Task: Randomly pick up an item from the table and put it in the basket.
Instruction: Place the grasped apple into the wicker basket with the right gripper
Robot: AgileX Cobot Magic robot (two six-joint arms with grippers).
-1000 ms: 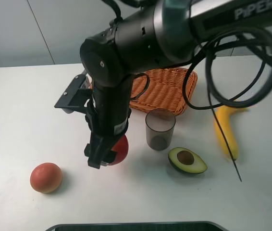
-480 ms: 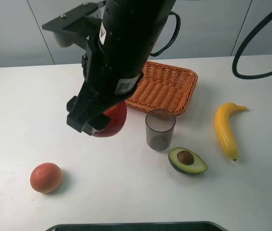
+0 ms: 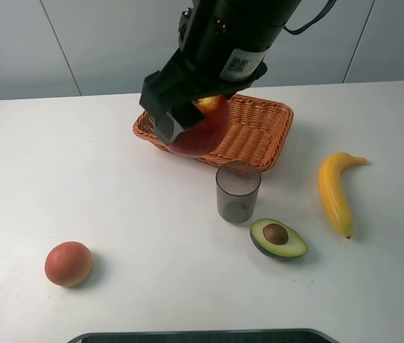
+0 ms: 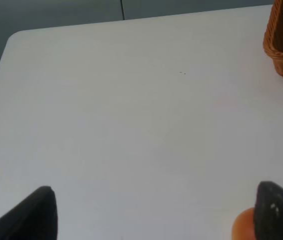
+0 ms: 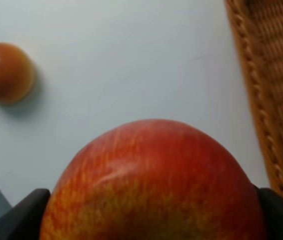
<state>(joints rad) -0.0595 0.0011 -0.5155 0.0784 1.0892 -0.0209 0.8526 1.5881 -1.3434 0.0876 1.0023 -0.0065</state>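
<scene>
My right gripper (image 3: 188, 121) is shut on the red apple (image 3: 200, 128) and holds it in the air in front of the orange-brown wicker basket (image 3: 255, 132). In the right wrist view the apple (image 5: 151, 185) fills the lower half between the fingers, with the basket's rim (image 5: 256, 100) beside it. My left gripper (image 4: 151, 215) is open and empty above the white table (image 4: 131, 110); only its two dark fingertips (image 4: 36, 212) show.
A grey translucent cup (image 3: 238, 191) stands just in front of the basket. A halved avocado (image 3: 278, 238) and a banana (image 3: 335, 191) lie to the right. An orange-pink fruit (image 3: 68, 263) lies at the front left, also in the right wrist view (image 5: 5, 72).
My right gripper has lifted the apple from the table by the cup and carried it up and right, to above the table in front of the basket.
</scene>
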